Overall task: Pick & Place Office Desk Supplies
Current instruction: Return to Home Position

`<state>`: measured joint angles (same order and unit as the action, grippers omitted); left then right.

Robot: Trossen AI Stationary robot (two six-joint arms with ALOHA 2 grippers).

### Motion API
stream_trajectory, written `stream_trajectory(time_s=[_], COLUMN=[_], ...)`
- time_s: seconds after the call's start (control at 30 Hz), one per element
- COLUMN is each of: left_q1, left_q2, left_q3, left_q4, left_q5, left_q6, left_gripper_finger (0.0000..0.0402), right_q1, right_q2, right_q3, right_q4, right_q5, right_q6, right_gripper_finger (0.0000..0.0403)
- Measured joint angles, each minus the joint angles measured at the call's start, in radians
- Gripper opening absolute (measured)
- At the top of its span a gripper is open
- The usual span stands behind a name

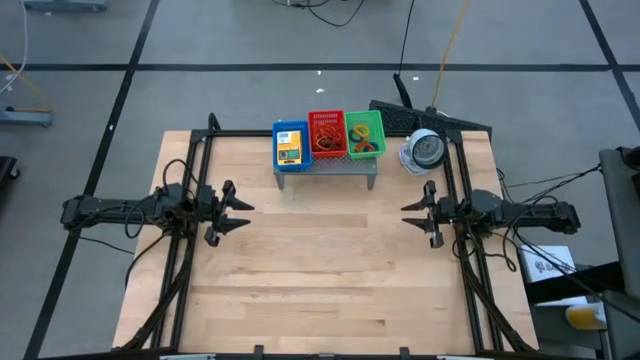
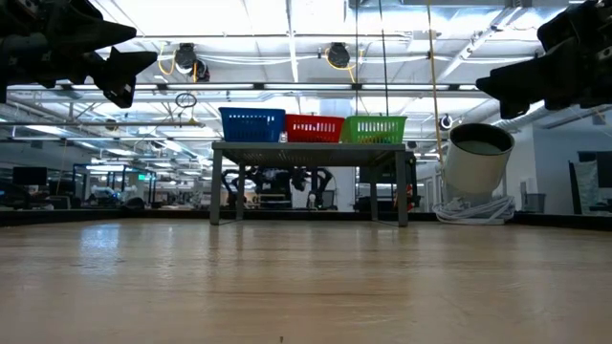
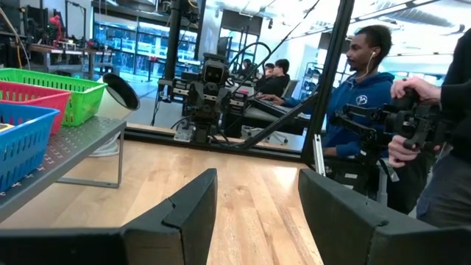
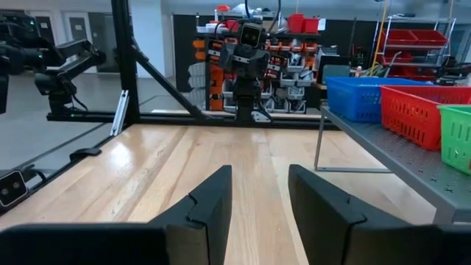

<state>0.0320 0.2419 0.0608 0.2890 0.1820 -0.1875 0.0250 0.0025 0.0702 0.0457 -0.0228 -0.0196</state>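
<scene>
As I watch, left claw (image 1: 245, 215) and right claw (image 1: 407, 214) hang parted and empty over the bench (image 1: 320, 290); blue tray (image 1: 290, 146), red tray (image 1: 327, 133), green tray (image 1: 364, 134) sit on the shelf (image 1: 326, 168), between and beyond them.

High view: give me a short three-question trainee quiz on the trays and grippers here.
1. True or false: the green tray stands on the bare tabletop.
2. Which tray is in the middle of the grey shelf? A blue tray, B red tray, C green tray.
3. Fill in: the left gripper and right gripper are both ___ and hold nothing.
Key: 1 false, it stands on the grey shelf; 2 B, between the blue tray and the green tray; 3 open.
</scene>
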Motion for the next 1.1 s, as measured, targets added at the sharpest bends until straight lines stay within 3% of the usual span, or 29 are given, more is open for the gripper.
stream_trajectory(time_s=[1.1], left_q1=[0.000], left_q2=[0.000], left_q3=[0.000], left_q4=[0.000], left_q5=[0.000], left_q6=[0.000], left_gripper_finger=[0.0200], right_q1=[0.000], right_q2=[0.002], right_q3=[-0.011], right_q4=[0.032], right_q5=[-0.004], right_q6=[0.000], right_gripper_finger=[0.0128])
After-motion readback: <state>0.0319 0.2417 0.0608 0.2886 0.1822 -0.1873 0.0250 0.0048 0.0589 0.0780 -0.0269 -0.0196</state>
